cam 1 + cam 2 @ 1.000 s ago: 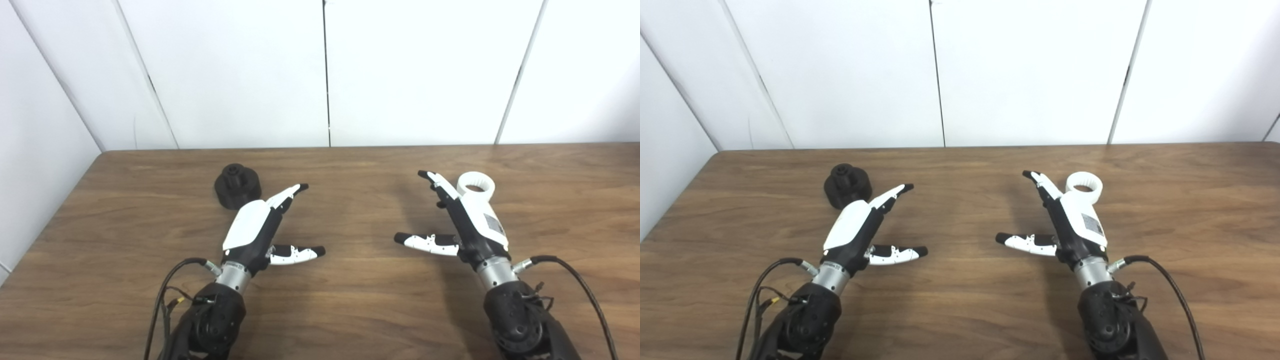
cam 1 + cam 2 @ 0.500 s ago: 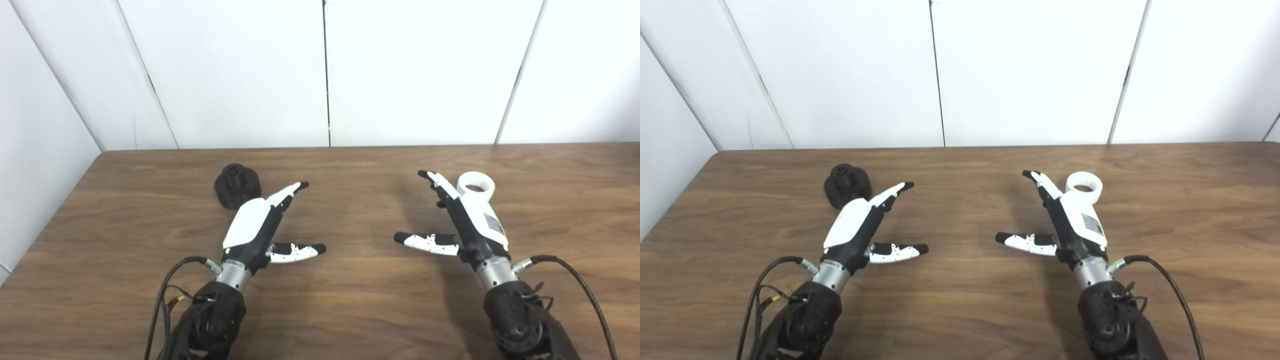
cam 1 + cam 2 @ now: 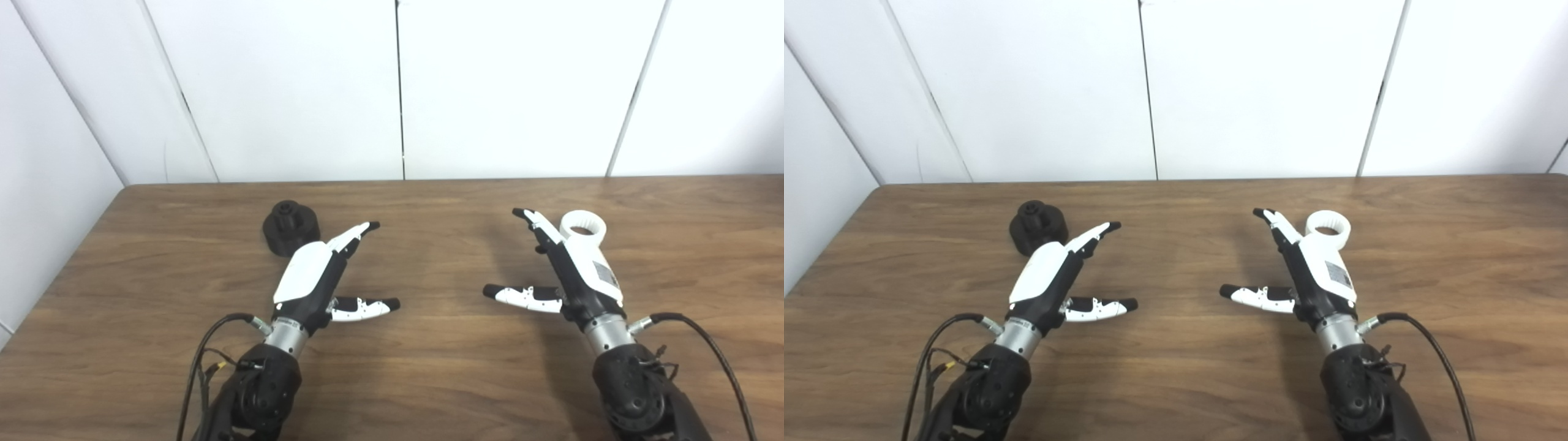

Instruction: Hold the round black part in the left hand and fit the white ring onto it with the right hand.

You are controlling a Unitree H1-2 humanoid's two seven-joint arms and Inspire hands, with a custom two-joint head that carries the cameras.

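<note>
Both hands are over the table [image 3: 429,380], fingers spread and holding nothing, thumbs pointing inward. Left hand [image 3: 318,275] sits just in front of the black part [image 3: 291,228], not touching it. Right hand [image 3: 569,266] partly covers the white ring [image 3: 583,225] lying behind it, contact unclear

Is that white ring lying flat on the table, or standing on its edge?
Lying flat. The white ring rests on the table with its round hole facing up, just beyond the right hand, which is open and not holding it.
</note>
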